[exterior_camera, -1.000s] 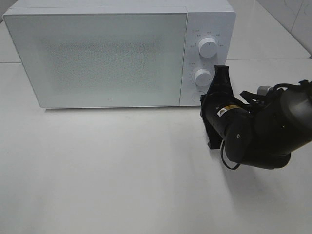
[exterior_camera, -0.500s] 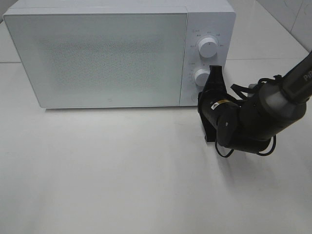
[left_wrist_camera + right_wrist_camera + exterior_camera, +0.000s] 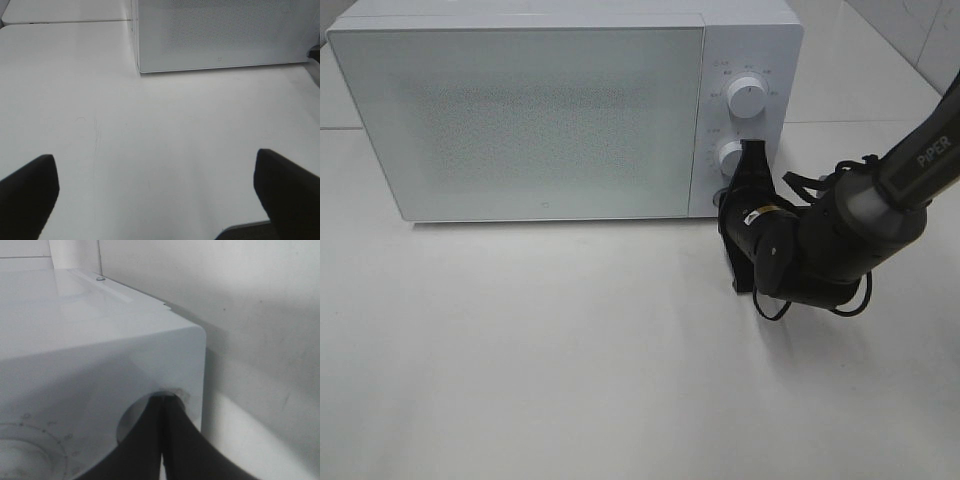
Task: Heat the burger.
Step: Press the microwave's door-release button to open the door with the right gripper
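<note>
Burger is hidden from us, and the shut frosted door (image 3: 520, 110) of the microwave (image 3: 745, 30) at the surface's (image 3: 570, 360) far edge blocks our view. Our right gripper (image 3: 164, 399), fingers together, touches the panel's round button (image 3: 134, 416). Our left gripper (image 3: 155, 200) hangs spread above the surface.

One white microwave (image 3: 520, 110), two round dials (image 3: 748, 98), one table (image 3: 570, 380), one black arm (image 3: 840, 235) in the high view.

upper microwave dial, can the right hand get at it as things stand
Probably yes. The right hand, shut, is at the control panel just below the lower dial, and nothing stands between it and the upper dial.
</note>
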Motion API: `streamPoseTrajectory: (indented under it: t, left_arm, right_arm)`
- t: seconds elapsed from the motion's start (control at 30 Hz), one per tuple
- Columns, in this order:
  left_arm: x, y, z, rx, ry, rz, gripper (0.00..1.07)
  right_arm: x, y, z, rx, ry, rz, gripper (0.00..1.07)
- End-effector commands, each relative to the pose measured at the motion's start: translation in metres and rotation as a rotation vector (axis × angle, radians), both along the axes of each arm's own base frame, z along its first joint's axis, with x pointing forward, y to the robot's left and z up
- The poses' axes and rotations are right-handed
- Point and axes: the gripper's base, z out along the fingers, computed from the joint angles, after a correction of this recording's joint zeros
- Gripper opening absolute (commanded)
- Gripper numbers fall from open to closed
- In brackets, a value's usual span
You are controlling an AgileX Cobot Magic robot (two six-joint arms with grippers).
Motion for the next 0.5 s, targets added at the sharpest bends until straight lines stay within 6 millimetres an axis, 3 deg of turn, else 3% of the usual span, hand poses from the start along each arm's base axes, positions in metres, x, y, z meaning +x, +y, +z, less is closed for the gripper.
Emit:
streamPoseTrajectory:
  t: [0.03,0.5]
  left_arm:
    - [0.000,-0.001,-0.001,-0.011,-0.001,0.001,0.98]
    - [0.000,-0.001,-0.001,-0.011,-0.001,0.001,0.98]
  right_arm:
    - [0.019,0.002,0.023,0.018,-0.176,-0.022,0.00]
    - [0.042,0.009,0.055,0.007,-0.369,-0.071,0.00]
